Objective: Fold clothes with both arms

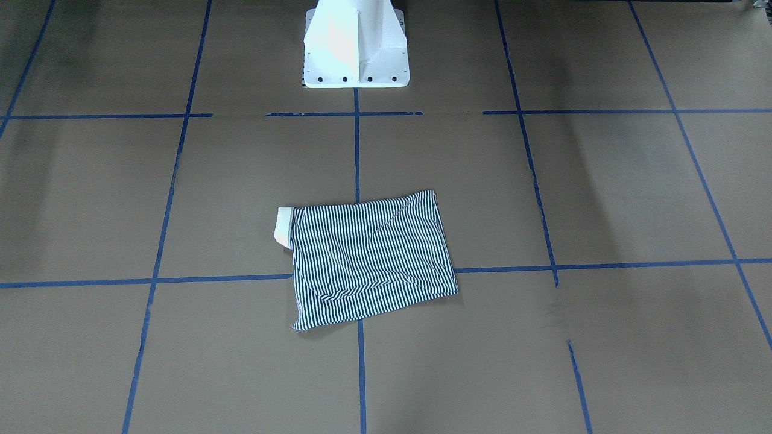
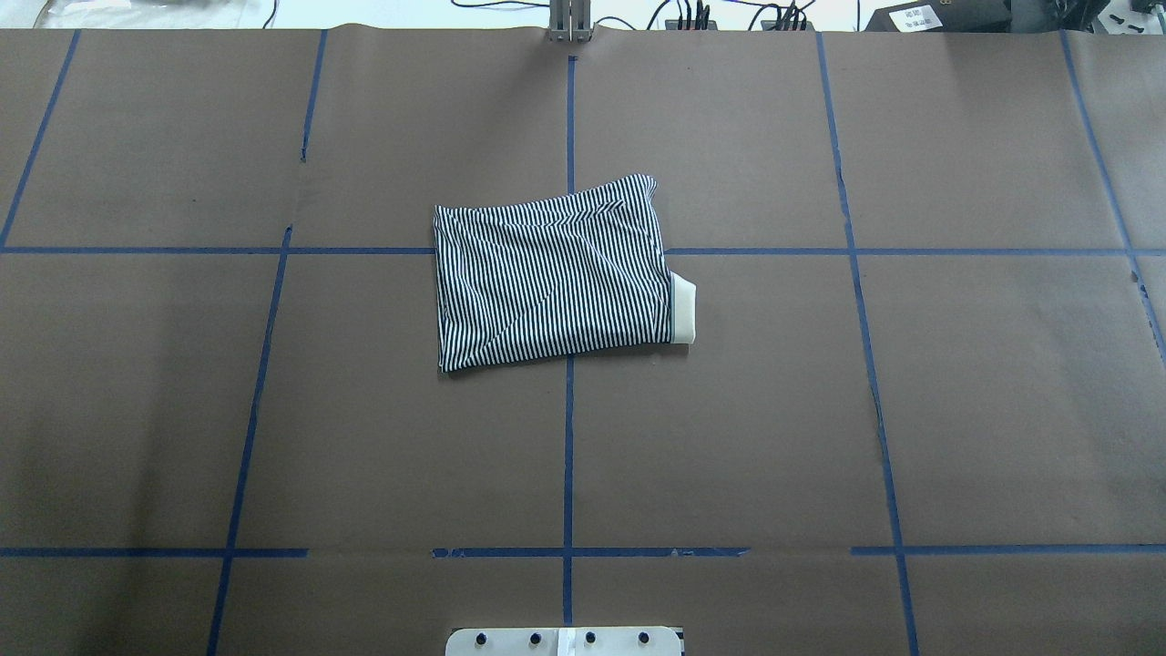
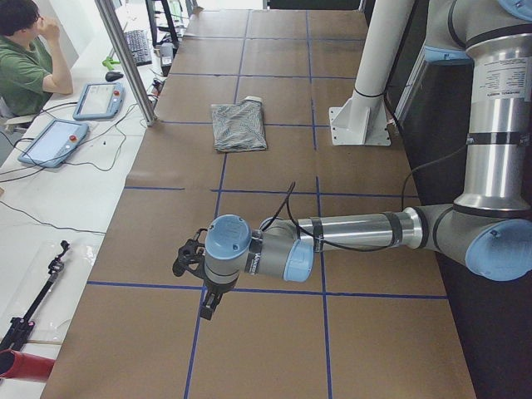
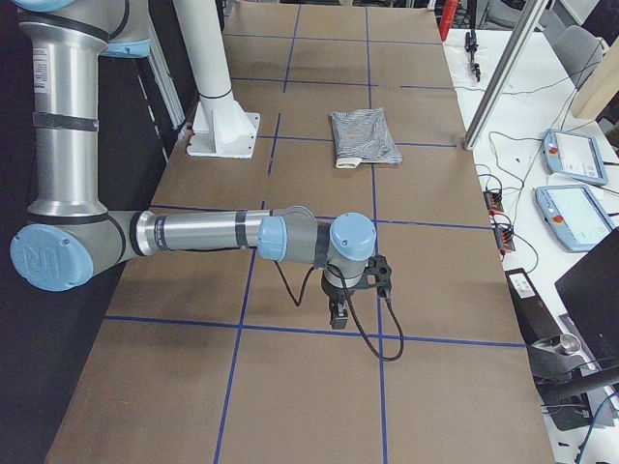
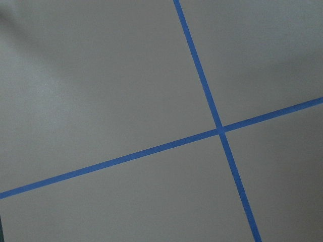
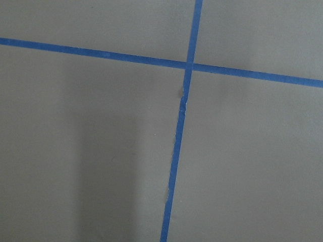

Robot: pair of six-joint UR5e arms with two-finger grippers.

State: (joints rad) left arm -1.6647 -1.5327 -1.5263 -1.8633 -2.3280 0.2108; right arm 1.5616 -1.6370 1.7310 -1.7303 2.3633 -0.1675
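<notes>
Polo shirt [image 2: 551, 278]: folded into a compact striped rectangle, lying flat on the desk [image 2: 273, 410]. Clock set on the overhead view, with 12 pointing away from the robot.
Place: just to the 12 o'clock side of the desk's middle, straight out from the white pedestal [image 2: 565, 641], across a crossing of the blue tape lines [image 2: 569, 437].
Collar [image 2: 683, 312]: a cream strip sticks out at the bundle's 4 o'clock corner.
Edges: a little skewed; the 12 o'clock edge rises toward 1 o'clock, and diagonal creases run across the top layer.
Left fingers [image 3: 208, 306]: high over bare desk far out at 9 o'clock, well apart from the shirt and holding nothing. I cannot tell if they are released or clenched.
Right fingers [image 4: 337, 314]: likewise far out at 3 o'clock, holding nothing, state not readable.
Wrist views: only brown desk and tape.
Step in hand: the folding looks finished, or nearly so, with both arms parked clear.
Next move: if any, a tidy-up. An arm would travel in toward the middle, tuck the collar under and square the skewed edge without dragging the layers open.
Bystander: a person [image 3: 25, 66] sits beyond the desk's 12 o'clock side.
</notes>
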